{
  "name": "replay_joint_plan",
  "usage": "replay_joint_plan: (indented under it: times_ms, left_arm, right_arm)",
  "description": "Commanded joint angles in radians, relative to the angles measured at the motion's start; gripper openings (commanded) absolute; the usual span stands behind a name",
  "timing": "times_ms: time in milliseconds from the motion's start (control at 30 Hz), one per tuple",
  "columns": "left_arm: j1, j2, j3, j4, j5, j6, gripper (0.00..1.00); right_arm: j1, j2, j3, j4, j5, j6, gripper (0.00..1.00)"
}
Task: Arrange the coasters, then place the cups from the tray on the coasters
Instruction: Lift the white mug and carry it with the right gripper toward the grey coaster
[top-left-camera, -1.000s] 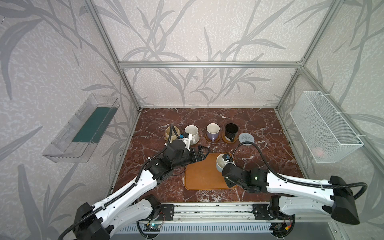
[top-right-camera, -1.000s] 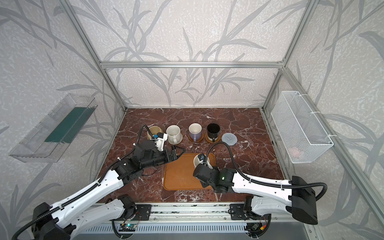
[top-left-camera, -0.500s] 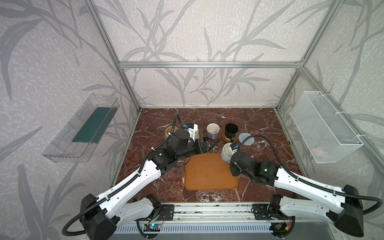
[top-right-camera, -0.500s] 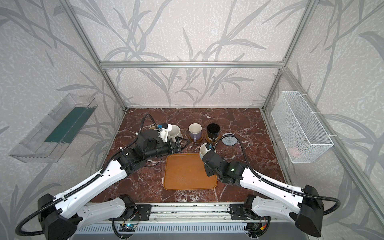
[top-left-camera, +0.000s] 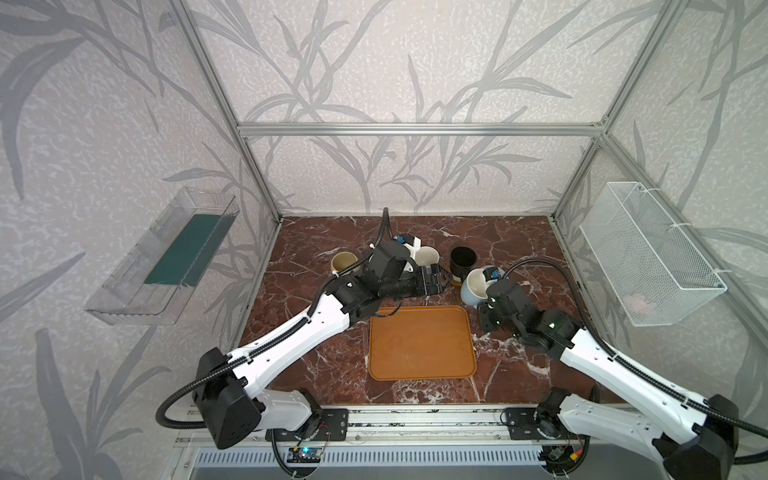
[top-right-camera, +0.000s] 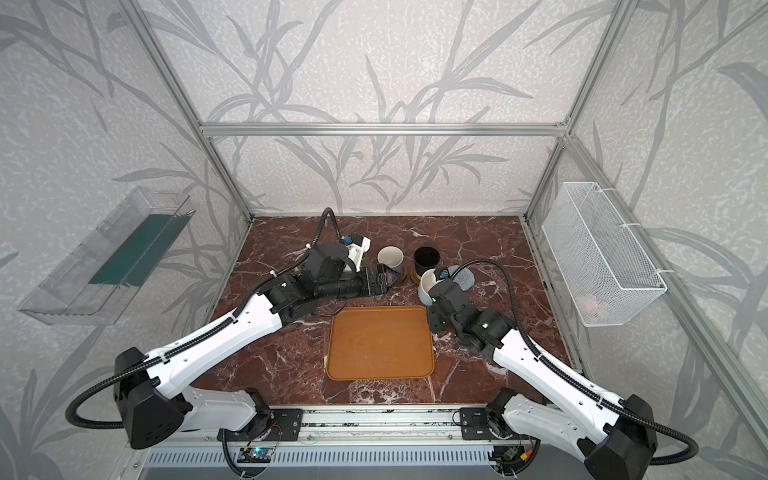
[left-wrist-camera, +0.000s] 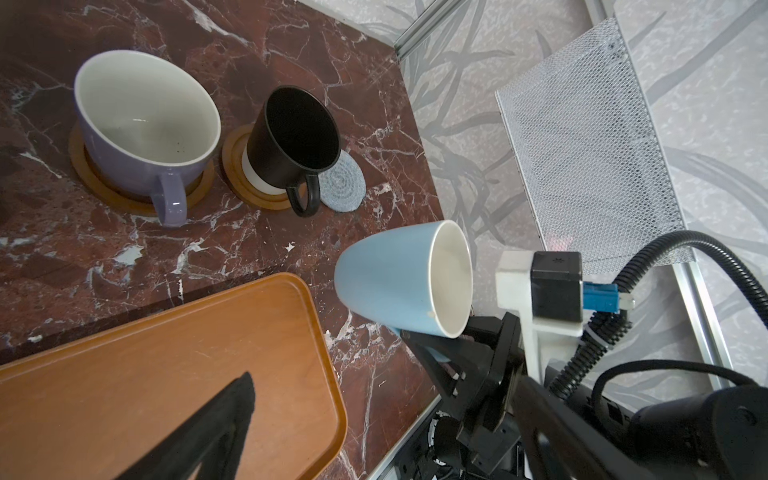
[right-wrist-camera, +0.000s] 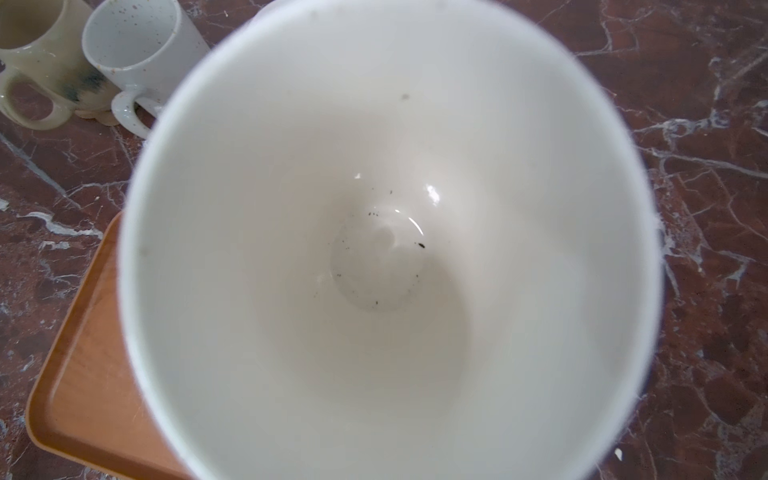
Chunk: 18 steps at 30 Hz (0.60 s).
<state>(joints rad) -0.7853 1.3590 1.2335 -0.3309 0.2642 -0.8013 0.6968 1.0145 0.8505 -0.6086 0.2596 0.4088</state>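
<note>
The orange-brown tray (top-left-camera: 422, 343) lies bare. My right gripper (left-wrist-camera: 428, 347) is shut on the light blue cup's handle. It holds the cup tilted above the table beside the grey-blue coaster (top-right-camera: 465, 279). In the right wrist view the cup's white inside (right-wrist-camera: 386, 249) hides the jaws. The lavender cup (left-wrist-camera: 145, 124) and the black cup (left-wrist-camera: 295, 137) each stand on a brown wooden coaster (left-wrist-camera: 83, 174). The beige cup (right-wrist-camera: 33, 50) and the white cup (right-wrist-camera: 137, 45) stand further left. My left gripper (top-right-camera: 388, 282) is open, empty, in front of the lavender cup.
A white wire basket (top-left-camera: 648, 257) hangs on the right wall and a clear bin (top-left-camera: 166, 257) on the left wall. The left arm (top-left-camera: 316, 328) stretches across the table's left half and hides the white cup in both top views.
The right gripper has lifted the light blue cup off the tray and carried it back and right to the grey-blue coaster. The left arm has swung back and right, to the lavender cup.
</note>
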Motion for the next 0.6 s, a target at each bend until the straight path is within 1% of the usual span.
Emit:
replay_joint_plan:
  times_ms: [0,267,333,567]
  left_arm:
    - [-0.012,0.049,0.078,-0.071,-0.038,0.03,0.99]
    - [-0.023,0.171,0.187,-0.028,0.033,0.031,0.99]
    - [-0.029,0.203,0.226,-0.04,0.035,0.028,0.99]
    - [-0.035,0.321,0.332,-0.063,0.042,0.029,0.99]
  right_arm:
    - [-0.051,-0.024,0.057,0.04,-0.022,-0.035,0.0]
    - [-0.215,0.008,0.081,0.032,-0.094,-0.083,0.0]
    - [-0.263,0.022,0.081,0.04,-0.12,-0.091,0.0]
    - [-0.384,0.109,0.082,0.079,-0.176,-0.113,0.0]
